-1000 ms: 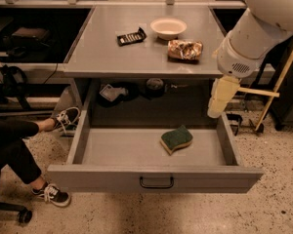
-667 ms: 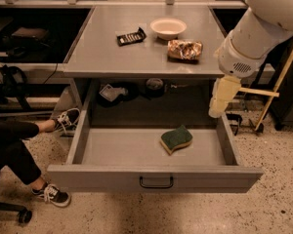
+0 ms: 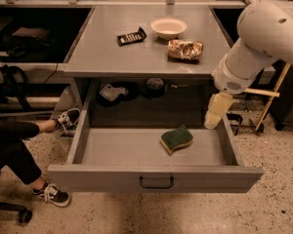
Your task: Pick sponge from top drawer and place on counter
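The sponge [image 3: 176,139], dark green on top with yellow foam below, lies in the right half of the open top drawer [image 3: 102,150], which is pulled out below the counter [image 3: 136,52]. My gripper [image 3: 212,117] hangs from the white arm over the drawer's right rear corner, to the right of the sponge and above it, apart from it. It holds nothing that I can see.
On the counter stand a white bowl [image 3: 168,28], a crinkled gold snack bag [image 3: 185,49] and a dark flat packet [image 3: 131,36]. A seated person's legs and sneakers [image 3: 66,118] are at the left of the drawer. A wooden stick [image 3: 273,96] leans at the right.
The gripper has dropped slightly toward the drawer's right rear corner. The sponge and the drawer have not moved.
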Controlling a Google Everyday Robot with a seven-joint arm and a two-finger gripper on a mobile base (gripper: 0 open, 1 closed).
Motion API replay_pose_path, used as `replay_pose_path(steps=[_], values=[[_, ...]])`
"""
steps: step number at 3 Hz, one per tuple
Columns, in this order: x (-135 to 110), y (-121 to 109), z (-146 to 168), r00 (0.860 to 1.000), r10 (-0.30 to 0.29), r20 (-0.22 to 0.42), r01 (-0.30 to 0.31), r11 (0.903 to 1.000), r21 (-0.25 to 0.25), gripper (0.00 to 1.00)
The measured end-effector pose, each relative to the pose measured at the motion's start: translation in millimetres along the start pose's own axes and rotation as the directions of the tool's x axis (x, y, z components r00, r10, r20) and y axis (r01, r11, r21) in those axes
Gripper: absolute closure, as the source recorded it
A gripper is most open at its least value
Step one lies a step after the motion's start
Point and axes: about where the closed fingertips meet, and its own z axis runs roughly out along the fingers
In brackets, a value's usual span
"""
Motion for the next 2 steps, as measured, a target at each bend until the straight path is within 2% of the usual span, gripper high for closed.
replay_pose_path(steps=[1, 2], values=[[-7.7, 0.3, 64.3, 0.996, 0.027, 0.088, -0.021, 0.9973, -0.07, 0.0], [-28.0, 10.2, 111.6, 0.984, 0.025, 0.178, -0.004, 0.9933, -0.115, 0.0]])
